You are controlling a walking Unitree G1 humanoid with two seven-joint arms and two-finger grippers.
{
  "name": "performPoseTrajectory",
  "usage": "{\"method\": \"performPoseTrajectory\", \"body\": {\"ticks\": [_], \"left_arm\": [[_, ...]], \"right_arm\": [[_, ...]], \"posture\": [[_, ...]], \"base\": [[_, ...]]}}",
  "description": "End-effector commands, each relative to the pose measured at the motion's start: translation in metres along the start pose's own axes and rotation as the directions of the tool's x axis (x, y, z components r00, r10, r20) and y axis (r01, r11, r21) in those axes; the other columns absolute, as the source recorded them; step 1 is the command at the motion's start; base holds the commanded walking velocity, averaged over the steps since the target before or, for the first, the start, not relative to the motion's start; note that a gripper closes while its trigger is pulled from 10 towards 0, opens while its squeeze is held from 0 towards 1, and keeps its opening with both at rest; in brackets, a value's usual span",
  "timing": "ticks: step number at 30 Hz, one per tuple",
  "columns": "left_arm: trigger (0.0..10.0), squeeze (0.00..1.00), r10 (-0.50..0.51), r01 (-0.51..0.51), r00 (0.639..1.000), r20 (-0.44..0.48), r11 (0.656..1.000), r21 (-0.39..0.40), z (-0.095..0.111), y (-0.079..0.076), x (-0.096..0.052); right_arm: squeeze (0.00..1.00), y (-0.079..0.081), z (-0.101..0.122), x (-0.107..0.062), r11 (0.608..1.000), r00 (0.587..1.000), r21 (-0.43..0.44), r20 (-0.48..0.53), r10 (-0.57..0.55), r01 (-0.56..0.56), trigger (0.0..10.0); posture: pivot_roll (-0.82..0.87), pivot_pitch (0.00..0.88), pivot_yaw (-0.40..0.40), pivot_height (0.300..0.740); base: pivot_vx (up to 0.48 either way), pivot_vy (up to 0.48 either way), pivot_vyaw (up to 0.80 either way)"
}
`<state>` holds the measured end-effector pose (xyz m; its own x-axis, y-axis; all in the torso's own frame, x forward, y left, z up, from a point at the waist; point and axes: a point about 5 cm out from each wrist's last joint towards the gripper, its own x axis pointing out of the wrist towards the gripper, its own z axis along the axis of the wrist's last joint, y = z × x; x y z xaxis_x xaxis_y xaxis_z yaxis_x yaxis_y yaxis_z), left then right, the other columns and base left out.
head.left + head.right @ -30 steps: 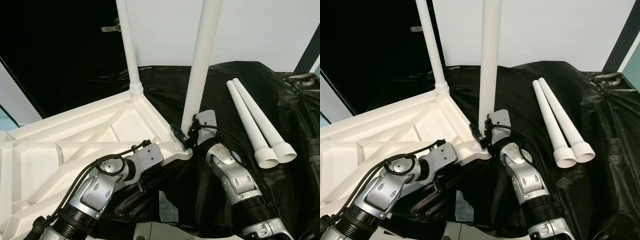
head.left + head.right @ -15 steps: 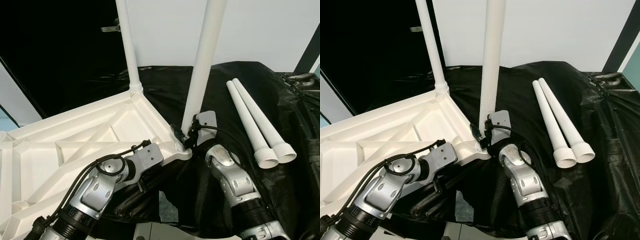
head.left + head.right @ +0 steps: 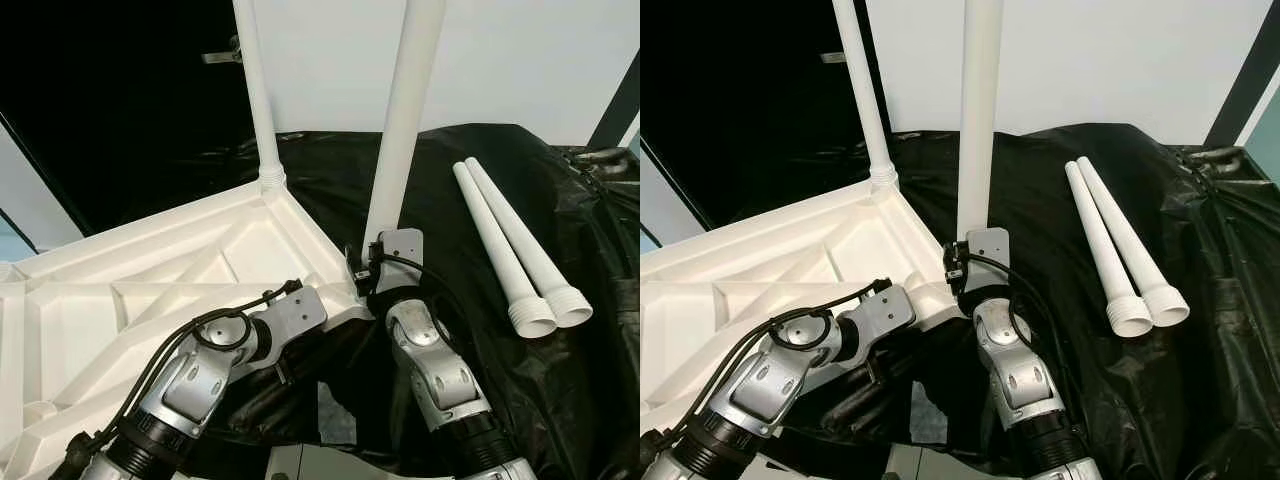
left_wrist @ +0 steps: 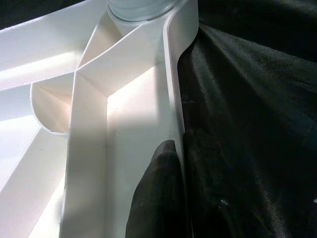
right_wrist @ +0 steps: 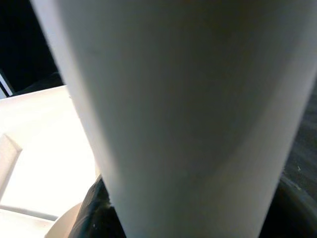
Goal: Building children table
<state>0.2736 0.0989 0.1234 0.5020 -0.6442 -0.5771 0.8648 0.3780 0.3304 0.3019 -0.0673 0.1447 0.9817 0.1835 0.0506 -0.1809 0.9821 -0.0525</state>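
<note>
Right gripper [image 3: 368, 268] turned, clamped on leg [image 3: 400, 140]; left gripper [image 4: 171, 148] pinching tabletop [image 3: 150, 270] rim.

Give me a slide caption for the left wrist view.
Left gripper clamps the rim of the upturned white tabletop over the black sheet.

Inverted tabletop [image 3: 150, 270] lies at left on the sheet [image 3: 450, 190]. One leg [image 3: 255, 95] stands upright in its far corner; a second leg [image 3: 400, 130] stands at its near right corner. Two loose legs [image 3: 510, 245] lie side by side, touching, on the sheet at right, well apart from the tabletop.
</note>
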Motion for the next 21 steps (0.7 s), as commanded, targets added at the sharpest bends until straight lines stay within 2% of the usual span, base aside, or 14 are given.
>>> {"method": "performPoseTrajectory", "body": {"ticks": [1,4,5,8,11,16,20,21], "left_arm": [[10.0,0.0,0.135,-0.134,0.99,-0.03,0.991,0.028,-0.001,0.015,-0.003],[10.0,0.0,0.138,-0.137,0.99,-0.03,0.99,0.026,-0.002,0.015,-0.003],[10.0,0.0,0.141,-0.14,0.99,-0.03,0.99,0.024,-0.002,0.015,-0.004],[10.0,0.0,0.143,-0.143,0.989,-0.032,0.99,0.022,-0.002,0.015,-0.005],[10.0,0.0,0.144,-0.144,0.989,-0.033,0.989,0.021,-0.003,0.015,-0.005],[10.0,0.0,0.142,-0.141,0.989,-0.034,0.99,0.025,-0.003,0.015,-0.005],[10.0,0.0,0.142,-0.141,0.989,-0.034,0.99,0.025,-0.003,0.015,-0.005],[10.0,0.0,0.141,-0.141,0.989,-0.035,0.99,0.026,-0.003,0.016,-0.005]], "right_arm": [[0.0,0.007,-0.019,-0.006,0.999,0.996,-0.023,-0.083,0.033,-0.035,10.0],[0.0,0.008,-0.02,-0.006,0.999,0.996,-0.027,-0.085,0.041,-0.044,10.0],[0.0,0.006,-0.022,-0.007,0.999,0.994,0.037,-0.106,0.02,-0.016,10.0],[0.0,-0.005,-0.027,-0.008,0.987,0.988,0.143,-0.146,-0.051,0.072,10.0],[0.0,-0.008,-0.028,-0.008,0.982,0.985,0.161,-0.157,-0.075,0.101,10.0],[0.0,-0.004,-0.028,-0.009,0.975,0.983,0.194,-0.168,-0.073,0.106,10.0],[0.0,-0.003,-0.028,-0.008,0.978,0.983,0.185,-0.168,-0.07,0.101,10.0],[0.0,-0.002,-0.027,-0.008,0.984,0.986,0.157,-0.154,-0.057,0.081,10.0]], "posture": [[0.1,0.0,0.022,0.74],[0.1,0.0,0.021,0.74],[0.1,0.0,0.019,0.74],[0.1,0.0,0.019,0.74],[0.1,0.0,0.022,0.74],[0.1,0.0,0.024,0.74],[0.1,0.0,0.026,0.74],[0.1,0.0,0.028,0.74]], "base": [[0.0,0.0,0.0],[0.0,0.0,0.0],[0.0,0.0,0.0],[0.0,0.0,0.0],[0.0,0.0,0.0],[0.0,0.0,0.0],[0.0,0.0,0.0],[0.0,0.0,0.0]]}}
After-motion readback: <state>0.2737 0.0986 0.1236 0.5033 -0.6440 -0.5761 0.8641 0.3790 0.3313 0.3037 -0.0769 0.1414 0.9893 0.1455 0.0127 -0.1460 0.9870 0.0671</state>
